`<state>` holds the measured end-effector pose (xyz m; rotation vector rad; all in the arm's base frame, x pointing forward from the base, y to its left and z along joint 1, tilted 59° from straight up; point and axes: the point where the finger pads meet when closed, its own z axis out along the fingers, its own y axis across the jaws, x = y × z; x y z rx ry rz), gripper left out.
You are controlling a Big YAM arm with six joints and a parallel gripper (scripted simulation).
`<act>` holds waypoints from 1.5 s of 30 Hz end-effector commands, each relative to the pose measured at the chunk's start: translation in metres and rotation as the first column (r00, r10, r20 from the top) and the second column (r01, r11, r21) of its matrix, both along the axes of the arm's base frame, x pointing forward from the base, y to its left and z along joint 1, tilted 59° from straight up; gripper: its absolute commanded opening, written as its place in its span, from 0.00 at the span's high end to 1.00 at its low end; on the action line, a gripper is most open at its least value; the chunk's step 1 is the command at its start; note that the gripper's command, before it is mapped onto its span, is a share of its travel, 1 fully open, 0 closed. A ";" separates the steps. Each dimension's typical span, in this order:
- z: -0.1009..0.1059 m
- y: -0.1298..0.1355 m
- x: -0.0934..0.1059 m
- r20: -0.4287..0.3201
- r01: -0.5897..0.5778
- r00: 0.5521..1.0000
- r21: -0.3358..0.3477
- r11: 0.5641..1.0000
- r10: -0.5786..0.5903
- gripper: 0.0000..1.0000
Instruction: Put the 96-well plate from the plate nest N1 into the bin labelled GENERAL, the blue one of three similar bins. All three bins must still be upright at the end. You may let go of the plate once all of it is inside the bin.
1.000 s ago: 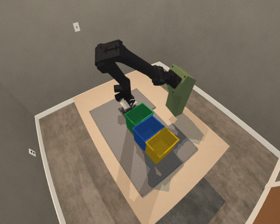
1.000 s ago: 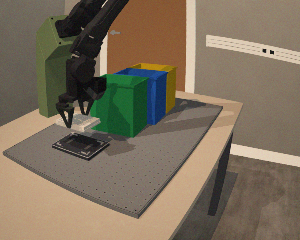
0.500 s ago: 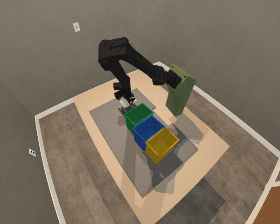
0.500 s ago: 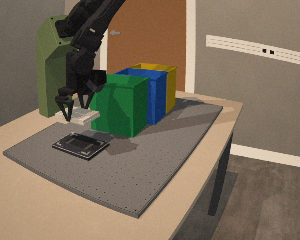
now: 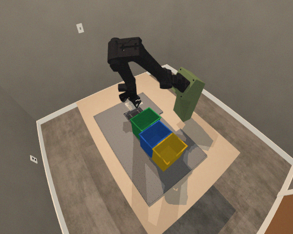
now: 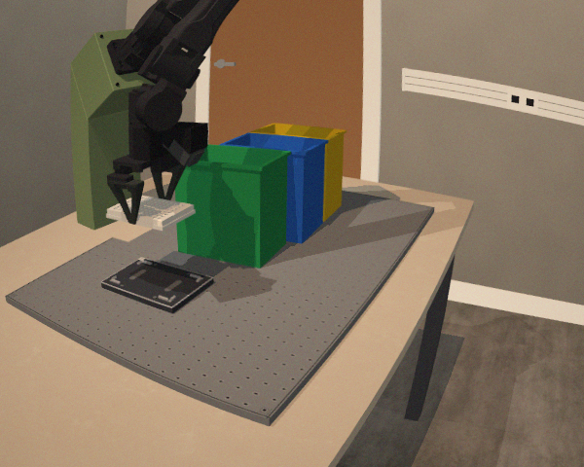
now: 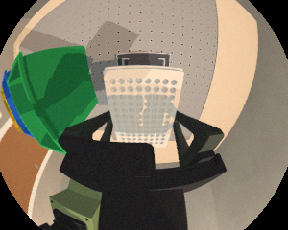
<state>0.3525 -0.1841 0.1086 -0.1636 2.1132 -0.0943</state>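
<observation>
My gripper (image 6: 144, 200) is shut on the white 96-well plate (image 6: 151, 212) and holds it level in the air, well above the black plate nest (image 6: 157, 282), which lies empty on the grey perforated board. The plate also shows in the wrist view (image 7: 144, 105) between my fingers, with the nest (image 7: 143, 60) beyond it. The blue bin (image 6: 295, 181) stands upright, in the middle of a row, between the green bin (image 6: 232, 203) and the yellow bin (image 6: 317, 162). The held plate is just left of the green bin, below its rim. From above, the blue bin (image 5: 155, 137) is open and looks empty.
A tall olive-green block (image 6: 98, 125) holding the arm's base stands behind my gripper at the table's back left. The three bins touch side by side on the board. The table's right edge (image 6: 408, 302) drops to the floor.
</observation>
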 end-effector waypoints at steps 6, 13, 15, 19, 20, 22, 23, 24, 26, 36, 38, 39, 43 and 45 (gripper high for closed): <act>0.012 -0.003 -0.018 0.005 0.007 1.000 -0.020 1.000 -0.007 1.00; 0.016 -0.003 -0.025 0.005 0.006 1.000 -0.020 1.000 -0.006 1.00; 0.017 -0.002 -0.028 0.003 0.006 1.000 -0.019 1.000 -0.006 1.00; 0.022 -0.003 -0.033 0.006 0.006 1.000 -0.022 1.000 -0.006 1.00; 0.023 -0.003 -0.034 0.006 0.006 1.000 -0.022 1.000 -0.006 1.00; 0.024 -0.003 -0.037 0.006 0.006 1.000 -0.022 1.000 -0.006 1.00; 0.025 -0.003 -0.038 0.005 0.006 1.000 -0.021 1.000 -0.006 1.00; 0.026 -0.002 -0.040 0.005 0.006 1.000 -0.021 1.000 -0.006 1.00; 0.027 -0.002 -0.043 0.005 0.006 1.000 -0.021 1.000 -0.006 1.00; 0.036 -0.003 -0.053 0.007 0.006 1.000 -0.024 1.000 -0.006 1.00; 0.039 -0.003 -0.056 0.009 0.006 1.000 -0.025 1.000 -0.006 1.00; 0.040 -0.004 -0.057 0.009 0.006 1.000 -0.027 1.000 -0.006 1.00; 0.047 -0.005 -0.061 0.014 0.006 1.000 -0.033 0.999 -0.006 1.00; 0.047 -0.005 -0.061 0.014 0.006 1.000 -0.033 0.999 -0.006 1.00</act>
